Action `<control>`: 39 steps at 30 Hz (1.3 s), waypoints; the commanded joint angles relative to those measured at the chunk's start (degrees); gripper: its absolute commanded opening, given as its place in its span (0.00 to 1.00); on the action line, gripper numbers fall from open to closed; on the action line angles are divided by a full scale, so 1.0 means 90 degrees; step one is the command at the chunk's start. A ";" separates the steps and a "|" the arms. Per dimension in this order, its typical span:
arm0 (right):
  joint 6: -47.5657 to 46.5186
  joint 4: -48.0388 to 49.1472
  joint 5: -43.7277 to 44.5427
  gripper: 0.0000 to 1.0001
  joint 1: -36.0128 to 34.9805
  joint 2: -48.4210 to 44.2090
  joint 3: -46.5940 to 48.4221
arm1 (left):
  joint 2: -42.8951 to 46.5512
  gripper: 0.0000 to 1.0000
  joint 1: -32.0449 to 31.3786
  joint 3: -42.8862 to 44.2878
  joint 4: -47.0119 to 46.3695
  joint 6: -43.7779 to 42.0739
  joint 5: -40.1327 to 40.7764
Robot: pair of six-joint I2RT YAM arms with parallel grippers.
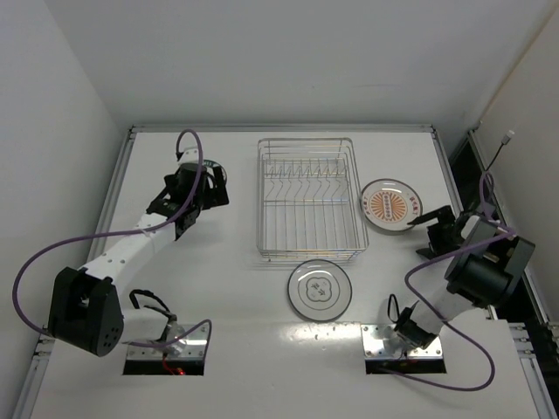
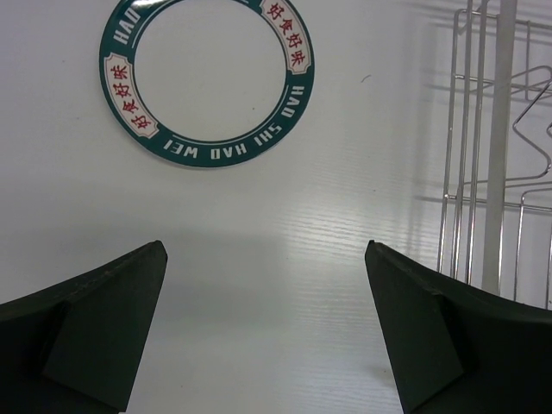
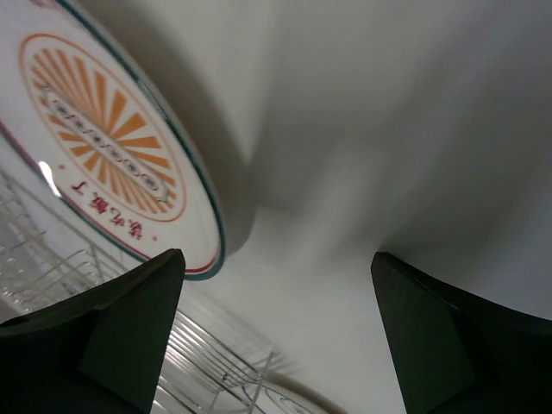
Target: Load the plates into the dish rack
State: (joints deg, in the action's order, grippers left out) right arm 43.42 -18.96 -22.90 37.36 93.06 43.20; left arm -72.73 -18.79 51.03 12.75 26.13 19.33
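The dish rack (image 1: pixel 310 202) is a chrome wire basket standing at the table's centre, with nothing in it. The white plate (image 1: pixel 390 206) with the orange radial pattern lies flat just right of the rack. The greyish glassy plate (image 1: pixel 320 289) lies flat in front of the rack. My right gripper (image 1: pixel 430 234) is open and empty, just right of the white plate; the right wrist view shows that plate (image 3: pixel 103 147) close on the left between the open fingers (image 3: pixel 129 328). My left gripper (image 1: pixel 218 185) is open and empty, left of the rack.
In the left wrist view a green ring with white lettering (image 2: pixel 207 78) lies flat on the table ahead of the left gripper (image 2: pixel 266 259), with the rack's wires (image 2: pixel 470 172) at the right. Raised rails edge the table (image 1: pixel 113 192).
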 commanded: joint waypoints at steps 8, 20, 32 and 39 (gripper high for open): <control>0.0087 0.0731 -0.0025 0.64 -0.0733 0.0919 0.0960 | 0.0005 1.00 -0.0042 0.0288 -0.0020 -0.0042 0.0127; 0.0050 0.0105 0.0745 0.00 -0.0997 0.1127 0.1753 | -0.0054 1.00 -0.0042 0.0346 0.0038 -0.0101 0.0127; -0.0995 -0.0762 0.2931 0.00 -0.2119 -0.1707 0.3069 | -0.0054 1.00 -0.0042 0.0288 -0.0021 -0.0101 -0.0058; -0.1473 -0.0970 0.4330 0.00 -0.3709 -0.1648 0.4222 | -0.0054 1.00 -0.0042 0.0288 -0.0021 -0.0101 0.0000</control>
State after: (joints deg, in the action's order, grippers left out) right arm 33.50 -27.97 8.73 8.25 78.81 77.34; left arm -73.76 -18.79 51.83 13.67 25.74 19.20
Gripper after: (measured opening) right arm 0.030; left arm 0.996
